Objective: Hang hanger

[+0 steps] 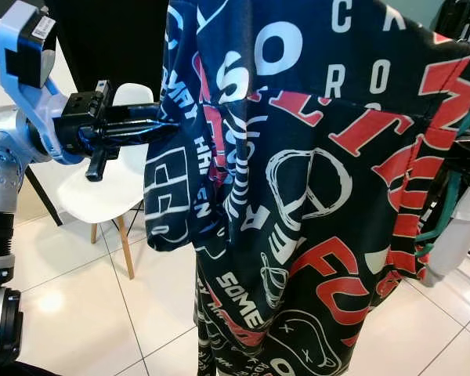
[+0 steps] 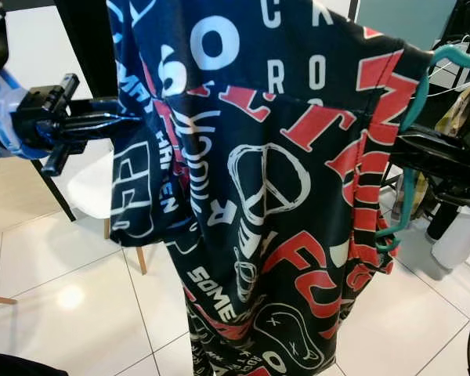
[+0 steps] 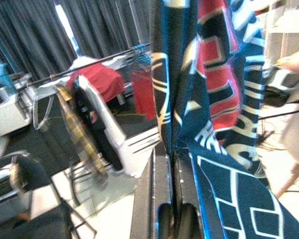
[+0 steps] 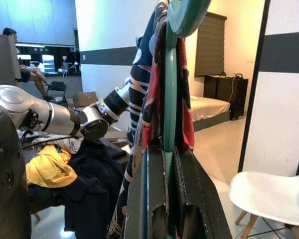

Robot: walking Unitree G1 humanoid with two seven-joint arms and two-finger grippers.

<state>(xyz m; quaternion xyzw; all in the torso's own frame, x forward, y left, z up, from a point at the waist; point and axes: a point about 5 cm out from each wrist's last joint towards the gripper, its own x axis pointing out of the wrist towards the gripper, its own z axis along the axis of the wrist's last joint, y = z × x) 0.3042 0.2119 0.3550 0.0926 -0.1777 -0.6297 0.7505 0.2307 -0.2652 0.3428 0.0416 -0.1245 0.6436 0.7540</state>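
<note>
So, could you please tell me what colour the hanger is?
Teal green; the hanger shows best in the right wrist view.

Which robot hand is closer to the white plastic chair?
Left. The left gripper pinches the printed black shirt right above the white plastic chair; the right gripper clamps the teal hanger across the shirt.

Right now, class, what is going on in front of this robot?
The robot holds a dark printed shirt spread between its arms. The left end effector is shut on the shirt's sleeve edge, near a white chair. The right end effector is shut on the teal hanger that carries the shirt. A clothes rail with other garments stands in the room; the hanger is not yet on it.
</note>
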